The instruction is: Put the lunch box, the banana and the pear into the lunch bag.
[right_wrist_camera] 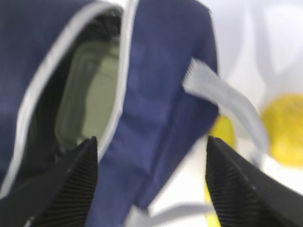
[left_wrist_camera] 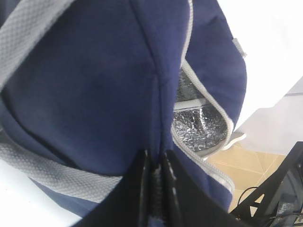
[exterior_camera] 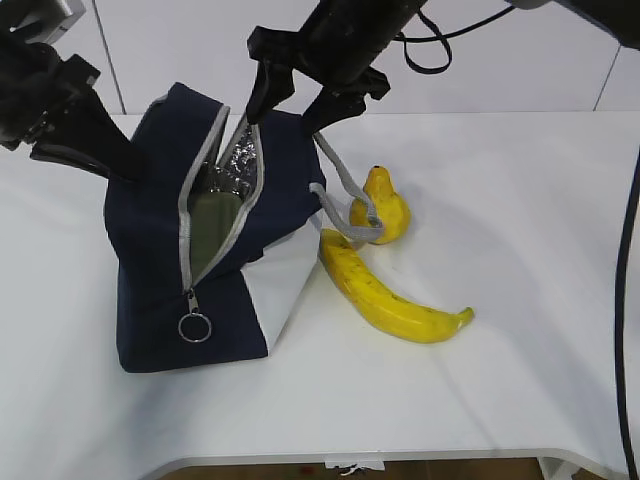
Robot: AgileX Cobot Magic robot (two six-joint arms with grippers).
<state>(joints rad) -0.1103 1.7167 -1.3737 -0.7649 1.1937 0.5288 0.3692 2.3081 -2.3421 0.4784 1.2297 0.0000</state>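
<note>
The right gripper (exterior_camera: 295,100) hangs wide open and empty over the bag (exterior_camera: 160,270); the box (exterior_camera: 205,235) lies inside; the pear (exterior_camera: 385,205) waits at four o'clock, the banana (exterior_camera: 395,300) pointing ten-to-four; the left gripper (left_wrist_camera: 155,189) pinches bag fabric.

A plain white rectangular tabletop (exterior_camera: 520,200) meets a white panelled wall (exterior_camera: 500,85); tan tiled floor (left_wrist_camera: 241,172) shows below.

The bag (exterior_camera: 200,230) at left is matt navy cloth with crinkled silver foil lining (left_wrist_camera: 199,120), grey woven webbing (exterior_camera: 345,195) and a metal ring (exterior_camera: 194,327). Banana (exterior_camera: 395,305) and pear (exterior_camera: 382,207), centre-right, look smooth, slightly glossy. The table (exterior_camera: 520,250) is smooth white.
</note>
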